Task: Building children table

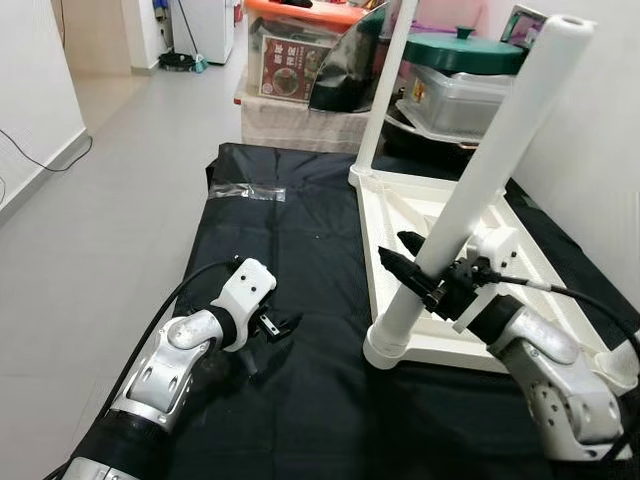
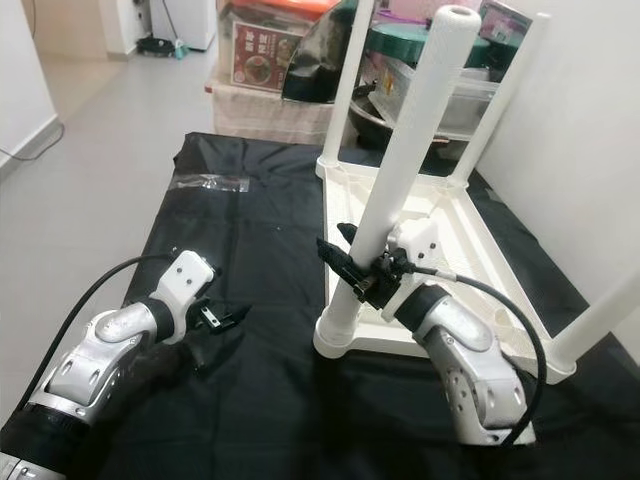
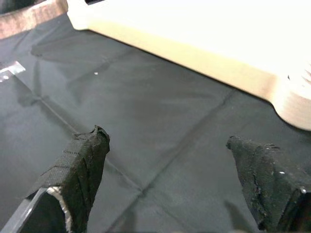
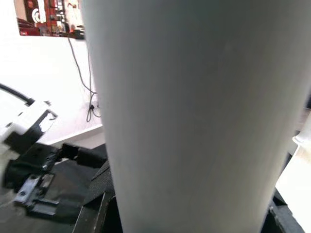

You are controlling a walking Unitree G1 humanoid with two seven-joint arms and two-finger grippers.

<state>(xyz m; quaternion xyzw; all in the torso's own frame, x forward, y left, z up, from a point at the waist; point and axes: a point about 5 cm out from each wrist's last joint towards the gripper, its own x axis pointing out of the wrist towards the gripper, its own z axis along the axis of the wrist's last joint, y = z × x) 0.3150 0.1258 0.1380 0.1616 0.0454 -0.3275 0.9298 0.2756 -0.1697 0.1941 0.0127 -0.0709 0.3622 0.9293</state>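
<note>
A white children's table [image 1: 440,345] lies upside down on a black cloth [image 1: 300,400], with white legs standing up from its corners. My right gripper [image 1: 412,262] is shut on the near-left leg [image 1: 500,150] low down, one black finger on each side of it. That leg [image 4: 194,121] is very close in the right wrist view. My left gripper [image 1: 280,328] rests low over the cloth to the left of the table, open. In the left wrist view its fingers [image 3: 82,165] stand wide apart with bare cloth between them, and the table's edge [image 3: 204,53] lies beyond.
A small clear plastic bag [image 1: 247,192] lies on the cloth's far left. Boxes [image 1: 300,60] and a green-lidded container [image 1: 465,50] crowd the back. A white wall runs along the right. Grey floor [image 1: 100,200] lies open on the left.
</note>
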